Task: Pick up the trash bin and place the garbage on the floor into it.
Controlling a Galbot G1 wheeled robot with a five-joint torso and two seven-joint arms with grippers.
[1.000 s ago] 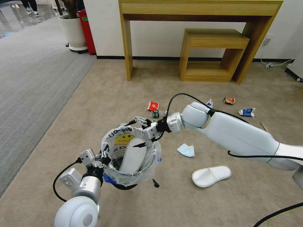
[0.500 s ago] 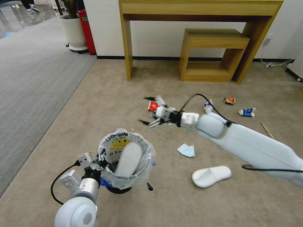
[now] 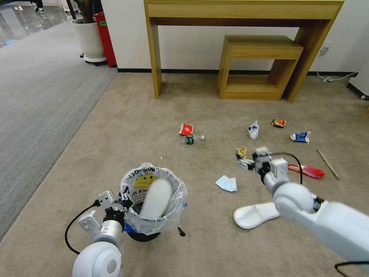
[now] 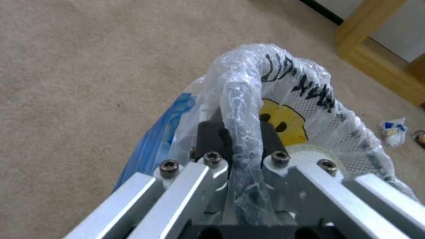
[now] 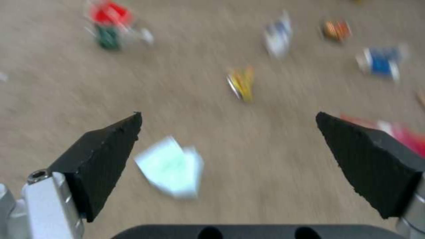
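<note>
Above the beige floor [image 3: 127, 127], the right gripper [image 3: 250, 159] hangs spread wide, open carpet beneath, the tissue [image 3: 226, 183] and second slipper [image 3: 255, 214] near. Nearer the robot's left, the left gripper [image 3: 121, 201] clamps the trash bin [image 3: 153, 227] rim, one slipper [image 3: 155, 198] inside.

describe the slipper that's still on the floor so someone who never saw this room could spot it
Start at the tall wooden table by the wall and come toward the robot across the beige carpet, past the scattered litter. The slipper lies flat beside the right arm, just nearer the robot than the pale blue tissue. It is white and the biggest loose piece there; its twin stands in the trash bin.
</note>
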